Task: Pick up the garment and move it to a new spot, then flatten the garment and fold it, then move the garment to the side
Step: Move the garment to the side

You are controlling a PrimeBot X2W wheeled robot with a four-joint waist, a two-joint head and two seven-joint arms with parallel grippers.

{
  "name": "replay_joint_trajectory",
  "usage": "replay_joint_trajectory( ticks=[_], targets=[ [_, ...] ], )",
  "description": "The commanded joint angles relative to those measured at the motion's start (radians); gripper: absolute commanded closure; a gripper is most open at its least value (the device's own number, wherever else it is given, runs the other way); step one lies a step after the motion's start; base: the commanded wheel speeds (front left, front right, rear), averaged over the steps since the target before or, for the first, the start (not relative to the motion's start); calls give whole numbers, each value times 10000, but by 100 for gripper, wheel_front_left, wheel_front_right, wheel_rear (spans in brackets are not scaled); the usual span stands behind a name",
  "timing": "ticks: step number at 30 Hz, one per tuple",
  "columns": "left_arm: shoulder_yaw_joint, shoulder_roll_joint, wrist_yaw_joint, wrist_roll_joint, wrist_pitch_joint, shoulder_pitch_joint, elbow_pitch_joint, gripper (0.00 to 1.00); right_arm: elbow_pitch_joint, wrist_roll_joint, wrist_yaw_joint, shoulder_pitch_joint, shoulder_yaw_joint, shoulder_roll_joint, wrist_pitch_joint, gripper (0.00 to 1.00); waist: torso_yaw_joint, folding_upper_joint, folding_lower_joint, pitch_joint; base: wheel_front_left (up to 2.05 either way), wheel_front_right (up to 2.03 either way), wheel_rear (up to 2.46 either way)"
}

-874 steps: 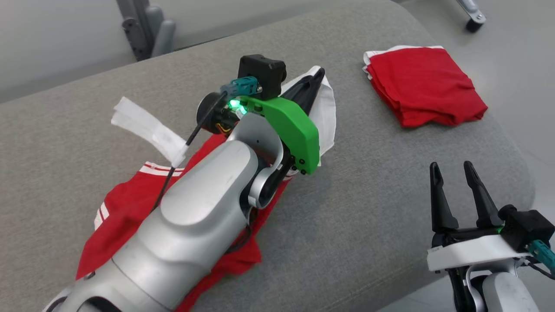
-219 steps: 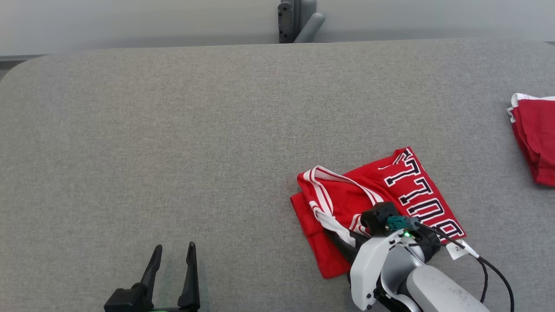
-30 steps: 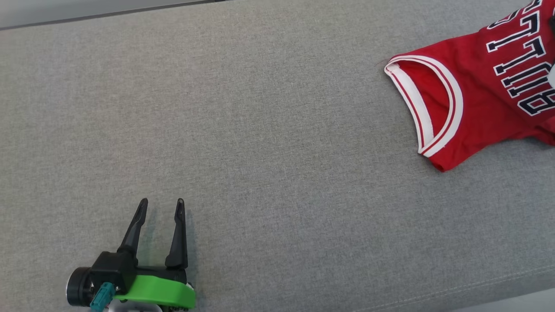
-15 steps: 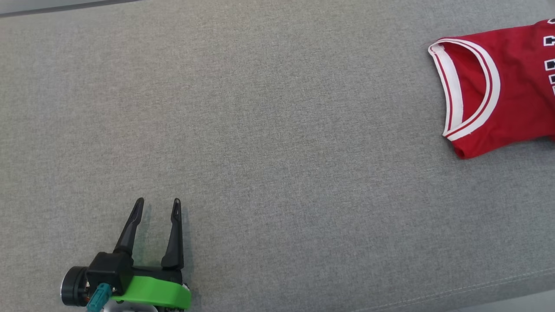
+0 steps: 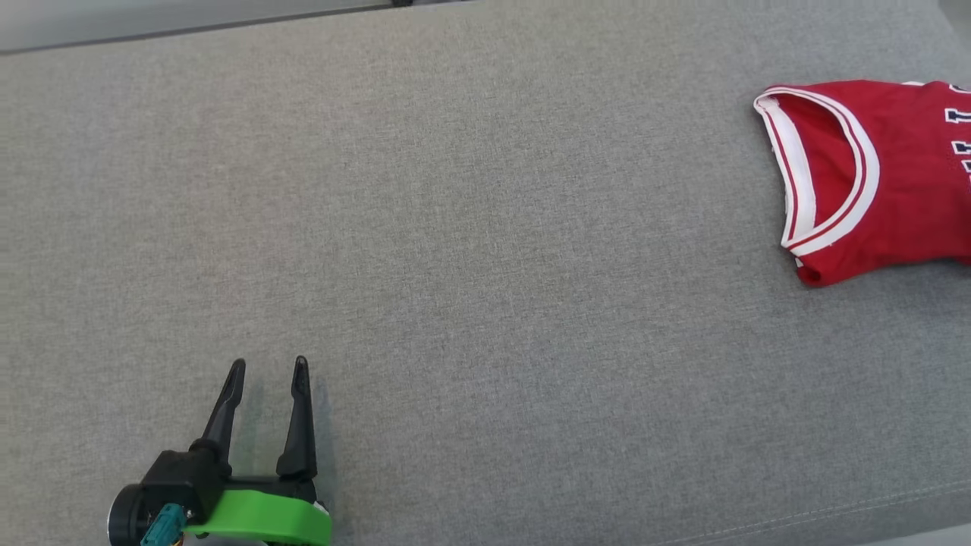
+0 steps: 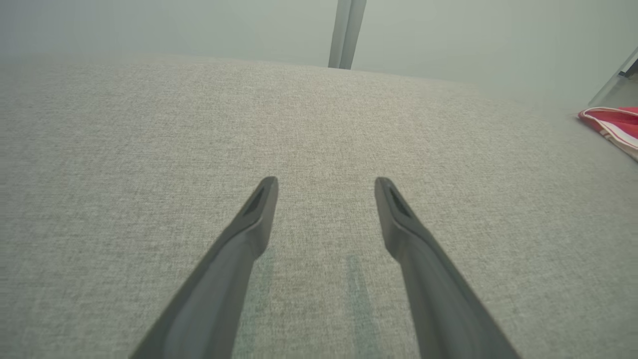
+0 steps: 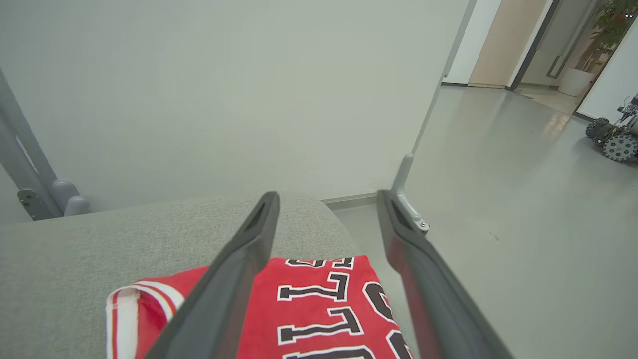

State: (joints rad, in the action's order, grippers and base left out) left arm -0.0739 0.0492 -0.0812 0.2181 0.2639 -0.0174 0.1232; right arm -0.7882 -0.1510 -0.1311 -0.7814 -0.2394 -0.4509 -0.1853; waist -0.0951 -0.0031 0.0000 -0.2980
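**Letting go of the red jersey [image 5: 872,174] at the right end**

We have it lying folded at the right end of the grey padded surface [image 5: 485,227]; this looks like the last step, the set-aside. Our right gripper [image 7: 327,195] hangs just above it, fingers spread wide with nothing between them. Our left gripper [image 5: 269,362] waits well apart at the lower left, just as wide, empty too. To finish cleanly we'd draw the right arm straight up, so no fingertip snags the top layer and spoils the fold. The cloth sits near the surface's end, so a sideways drag could push it over. Against a second ago, the right gripper has gone from nearly pinched shut to fully spread. Some seconds back it was pressed down on a bunchier bundle; now the armhole trim [image 5: 798,178] lies smooth. Our head camera has swung too, so its drift across the view may not be a move.
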Motion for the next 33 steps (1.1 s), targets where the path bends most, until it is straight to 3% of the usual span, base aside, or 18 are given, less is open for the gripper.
replay_joint_trajectory(
  ticks=[1,12,17,26,33],
  targets=[
    [10,27,93,188,-2,-203,49,0,222,-127,8,474,79,150,-263,0,85,31,0,542,0,0,0],
    [-62,26,398,1024,0,-967,187,0,4117,-911,8,5615,1065,2315,-796,0,550,31,0,2496,0,0,0],
    [-203,26,436,1024,0,-1156,369,0,4932,-717,8,7241,1222,2957,-797,0,825,31,0,2907,0,0,0],
    [-278,26,459,998,-2,-1107,1031,0,5920,457,8,8441,1768,3694,-796,0,1247,31,0,3168,0,0,0],
    [-157,26,426,1035,0,-840,1369,0,5900,1246,8,8498,1407,3933,-797,0,1447,31,0,3219,0,0,0]
  ],
)
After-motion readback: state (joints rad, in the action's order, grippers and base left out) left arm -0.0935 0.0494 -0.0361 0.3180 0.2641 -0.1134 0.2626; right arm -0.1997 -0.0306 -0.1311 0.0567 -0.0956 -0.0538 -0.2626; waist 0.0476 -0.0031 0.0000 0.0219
